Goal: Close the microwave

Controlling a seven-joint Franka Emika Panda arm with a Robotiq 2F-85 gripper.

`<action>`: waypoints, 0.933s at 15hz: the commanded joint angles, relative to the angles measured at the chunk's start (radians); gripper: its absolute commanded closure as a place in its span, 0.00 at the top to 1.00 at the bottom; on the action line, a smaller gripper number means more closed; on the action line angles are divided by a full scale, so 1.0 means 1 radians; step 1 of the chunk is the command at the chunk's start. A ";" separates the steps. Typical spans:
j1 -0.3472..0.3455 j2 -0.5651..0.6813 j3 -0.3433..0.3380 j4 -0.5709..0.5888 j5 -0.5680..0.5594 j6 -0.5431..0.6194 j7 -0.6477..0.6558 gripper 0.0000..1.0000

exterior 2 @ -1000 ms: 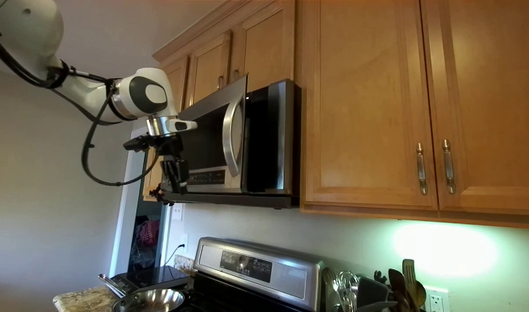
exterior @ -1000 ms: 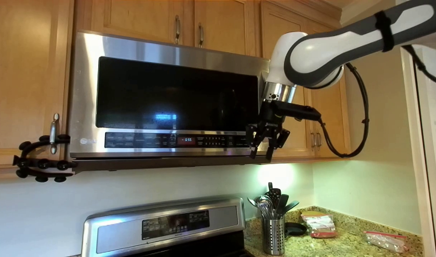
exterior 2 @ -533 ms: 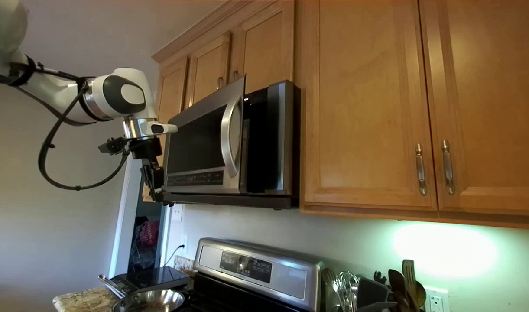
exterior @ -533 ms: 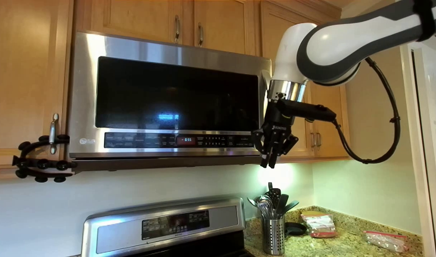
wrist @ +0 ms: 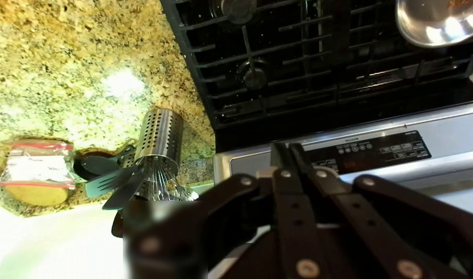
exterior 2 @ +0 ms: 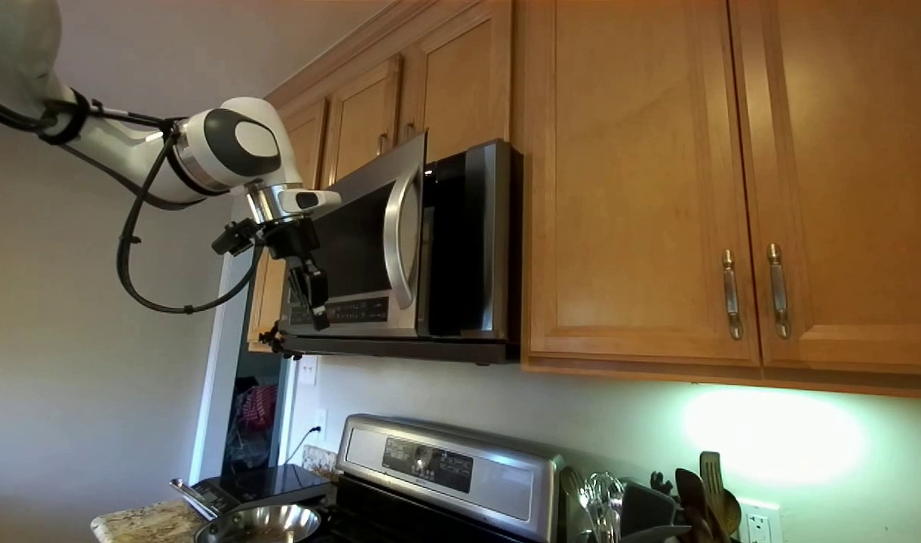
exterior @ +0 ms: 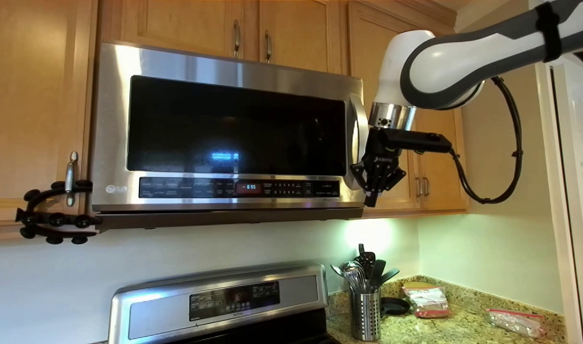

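The steel microwave [exterior: 196, 191] hangs under wooden cabinets. In an exterior view its dark-windowed door [exterior 2: 354, 256] stands ajar, swung out from the body [exterior 2: 492, 249] with a dark gap between them. A curved steel handle [exterior 2: 397, 241] runs down the door's free edge. My gripper [exterior: 371, 199] is near the lower end of that handle; whether it touches the door cannot be told. In an exterior view the gripper [exterior 2: 320, 320] overlaps the door's lower front. Seen from the wrist, the gripper [wrist: 286, 147] points down with its fingertips together and nothing between them.
Below are the stove [exterior: 219, 306], a steel utensil holder [exterior: 365, 317] and a pan [exterior 2: 260, 522]. A black flexible tripod [exterior: 57, 217] hangs beside the microwave's left side in an exterior view. Wooden cabinets [exterior 2: 641, 188] flank the microwave.
The fingers have gone from open to shut. The gripper drew back off the door front past the handle side, then rose slightly and came partly back. The door has hardly shifted.
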 commanded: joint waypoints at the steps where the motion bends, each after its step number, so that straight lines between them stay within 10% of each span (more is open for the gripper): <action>1: 0.002 0.002 0.001 0.002 -0.001 -0.002 0.001 0.07; 4: 0.004 0.003 0.008 0.002 -0.002 -0.002 0.001 0.07; 5: 0.004 0.003 0.008 0.002 -0.002 -0.002 0.001 0.32; 10: -0.050 0.049 -0.029 0.068 -0.121 0.040 -0.055 0.58; 11: -0.062 0.066 -0.043 0.090 -0.137 0.056 -0.072 0.53; 12: -0.070 0.082 -0.055 0.109 -0.150 0.074 -0.090 0.21; 14: -0.076 0.124 -0.081 0.153 -0.138 0.119 -0.122 0.24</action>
